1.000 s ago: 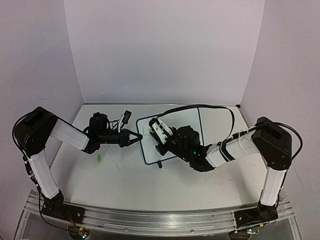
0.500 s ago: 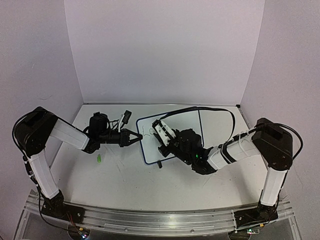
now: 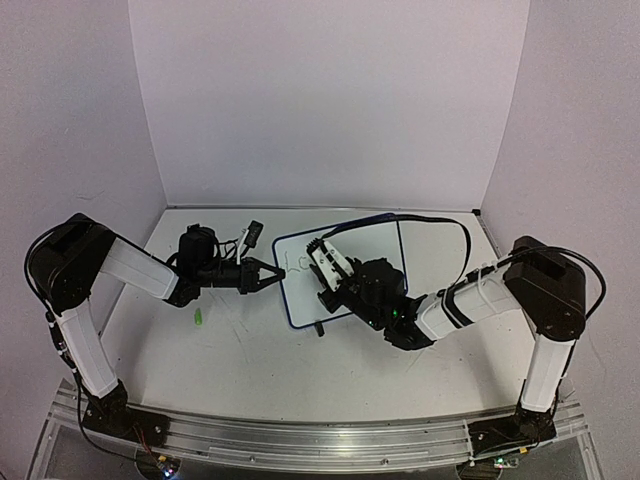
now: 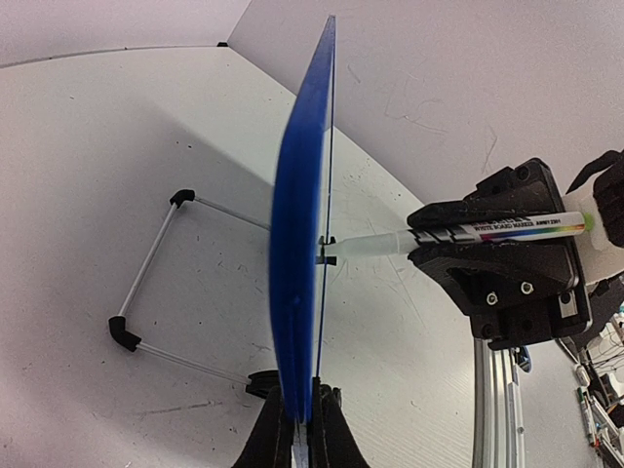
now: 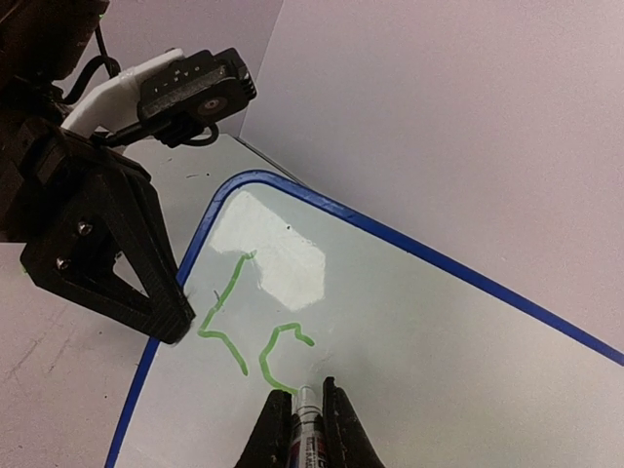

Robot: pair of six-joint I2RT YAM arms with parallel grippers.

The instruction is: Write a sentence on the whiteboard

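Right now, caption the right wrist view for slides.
Right gripper holds marker writing green strokes on whiteboard; left gripper clamps edge.

Top view: right arm [image 3: 375, 290] hides whiteboard's [image 3: 300, 298] middle; sentence [image 3: 297, 262] too small to read. Right wrist: marker [image 5: 308, 421] cut off at bottom edge. Left wrist: board edge-on, face unseen.

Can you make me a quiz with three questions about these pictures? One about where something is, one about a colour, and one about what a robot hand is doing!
1. Where is the marker's tip?
A) on the whiteboard
B) on the table
C) up in the air

2. What colour is the writing?
A) red
B) green
C) black

3. What is the left hand doing?
A) hanging open
B) holding the marker
C) pinching the whiteboard's edge

Answers: 1 A, the tip meets the board at a stroke's end. 2 B, the strokes are green. 3 C, its fingers are shut on the blue rim.
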